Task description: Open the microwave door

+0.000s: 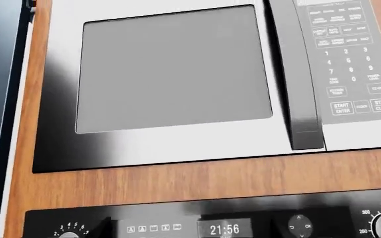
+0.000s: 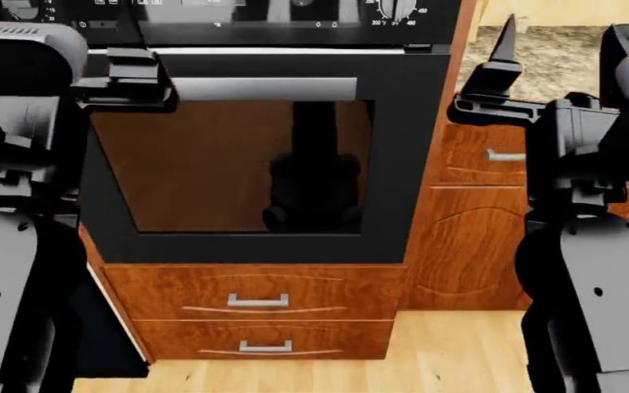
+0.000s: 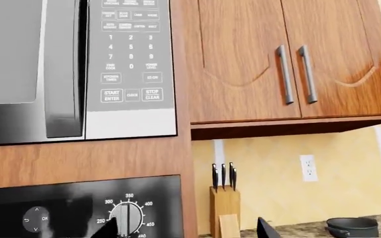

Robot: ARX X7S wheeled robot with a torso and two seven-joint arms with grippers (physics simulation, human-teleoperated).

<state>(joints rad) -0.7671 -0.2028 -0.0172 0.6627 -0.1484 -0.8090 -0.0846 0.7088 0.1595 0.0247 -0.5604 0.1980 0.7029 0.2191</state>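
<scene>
The microwave door, stainless with a grey window, is shut. Its dark vertical handle runs along the door's right edge, beside the keypad. The right wrist view shows the same handle and keypad. Neither gripper touches the microwave, which is out of the head view. My left gripper faces the door from below, with dim fingertips set apart against the black oven panel. My right gripper is open and holds nothing; one of its fingertips overlaps the oven knob.
The oven control panel with a clock sits below the microwave, and the oven door and two drawers are lower still. To the right are upper cabinets, a knife block, a pan and a counter.
</scene>
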